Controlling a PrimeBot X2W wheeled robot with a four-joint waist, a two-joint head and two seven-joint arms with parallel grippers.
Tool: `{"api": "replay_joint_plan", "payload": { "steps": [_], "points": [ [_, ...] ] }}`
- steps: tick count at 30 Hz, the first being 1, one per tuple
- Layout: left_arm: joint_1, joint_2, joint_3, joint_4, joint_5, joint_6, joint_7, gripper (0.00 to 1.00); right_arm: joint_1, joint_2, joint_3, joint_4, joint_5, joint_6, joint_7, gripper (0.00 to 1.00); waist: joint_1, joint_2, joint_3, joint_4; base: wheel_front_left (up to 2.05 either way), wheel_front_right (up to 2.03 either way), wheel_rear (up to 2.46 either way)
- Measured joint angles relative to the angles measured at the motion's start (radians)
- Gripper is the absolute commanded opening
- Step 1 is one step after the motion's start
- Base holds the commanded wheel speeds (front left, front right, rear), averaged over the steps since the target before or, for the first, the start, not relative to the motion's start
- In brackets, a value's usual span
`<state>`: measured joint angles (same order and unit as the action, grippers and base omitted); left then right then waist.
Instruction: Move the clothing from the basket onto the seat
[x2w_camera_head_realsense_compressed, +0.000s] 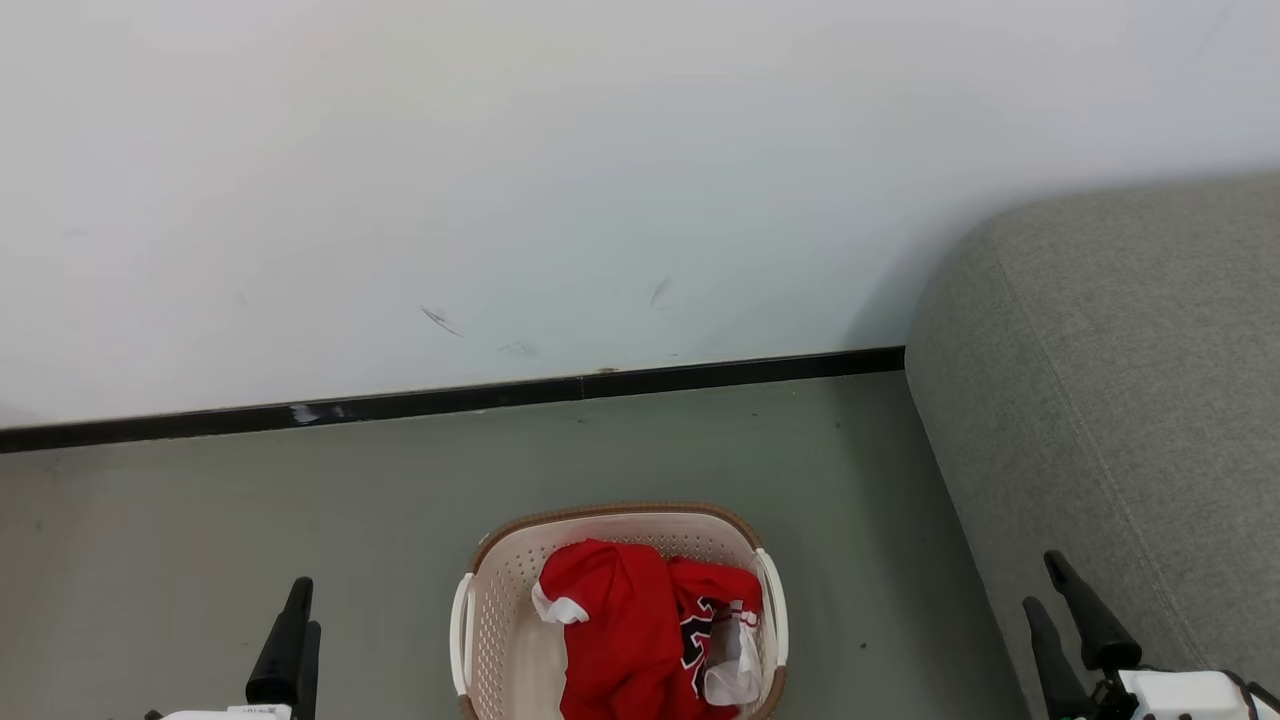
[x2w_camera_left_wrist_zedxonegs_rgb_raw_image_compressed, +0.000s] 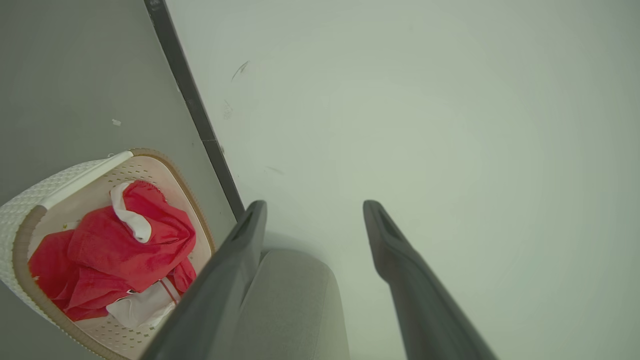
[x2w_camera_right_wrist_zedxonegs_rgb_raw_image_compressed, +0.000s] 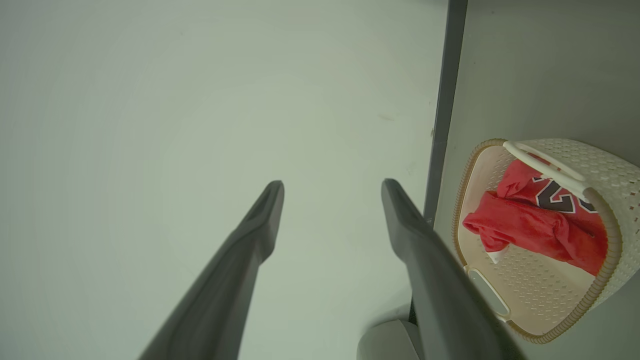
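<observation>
**Figure.** The clothing (x2w_camera_head_realsense_compressed: 620, 635), a loose heap of red garments with white trim, is lying inside the basket (x2w_camera_head_realsense_compressed: 612, 510). The basket is sitting on the floor (x2w_camera_head_realsense_compressed: 250, 520) near the robot, between its two arms. The sofa (x2w_camera_head_realsense_compressed: 1120, 400) is standing to the right, near the basket, with a strip of floor between them. The left gripper (x2w_camera_left_wrist_zedxonegs_rgb_raw_image_compressed: 315, 206) and the right gripper (x2w_camera_right_wrist_zedxonegs_rgb_raw_image_compressed: 332, 184) are hanging on either side of the basket, fingers spread apart and holding nothing.

The cloth is looking light, soft and limp, and is likely to drape and trail when lifted. A pinch on the raised red fold at the heap's far left seems best. The basket's rim and right handle (x2w_camera_head_realsense_compressed: 772, 600) are posing a snag risk. Open floor is lying to the left and far toward the wall (x2w_camera_head_realsense_compressed: 500, 200), while the sofa's rounded edge is bounding the right.
</observation>
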<state>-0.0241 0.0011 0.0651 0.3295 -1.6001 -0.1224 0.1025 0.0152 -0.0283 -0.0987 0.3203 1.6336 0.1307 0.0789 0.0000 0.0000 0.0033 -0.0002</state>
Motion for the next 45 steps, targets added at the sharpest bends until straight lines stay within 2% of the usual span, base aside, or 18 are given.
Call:
{"api": "replay_joint_plan", "payload": {
  "steps": [14, 21, 34, 39, 45],
  "points": [
    [0.000, 0.003, -0.049, -0.029, 0.073, 0.000, -0.055, 1.00, 0.000, -0.004, 0.047, -0.024, -0.114, 0.000, -0.053, 1.00, 0.0008, 0.0001, -0.002, 0.001, 0.00, 0.00, 0.00],
    [-0.001, 0.007, -0.067, -0.045, 0.128, 0.007, -0.079, 1.00, -0.003, -0.021, 0.064, -0.033, -0.220, 0.000, -0.074, 1.00, 0.0051, 0.0000, -0.005, 0.002, 0.00, 0.00, 0.00],
    [-0.010, 0.024, -0.081, -0.093, 0.349, 0.023, -0.125, 1.00, -0.014, -0.030, 0.088, -0.060, -0.455, 0.000, -0.116, 1.00, 0.0159, 0.0000, -0.019, 0.005, 0.00, 0.00, 0.00],
    [-0.010, 0.033, -0.102, -0.113, 0.453, 0.032, -0.146, 1.00, -0.015, -0.031, 0.109, -0.065, -0.550, 0.000, -0.133, 1.00, 0.0174, 0.0000, -0.024, 0.006, 0.00, 0.00, 0.00],
    [-0.010, 0.049, -0.128, -0.133, 0.588, 0.051, -0.167, 1.00, -0.015, -0.032, 0.139, -0.071, -0.660, 0.000, -0.153, 1.00, 0.0166, 0.0000, -0.029, 0.007, 0.00, 0.00, 0.00]
  ]
}}
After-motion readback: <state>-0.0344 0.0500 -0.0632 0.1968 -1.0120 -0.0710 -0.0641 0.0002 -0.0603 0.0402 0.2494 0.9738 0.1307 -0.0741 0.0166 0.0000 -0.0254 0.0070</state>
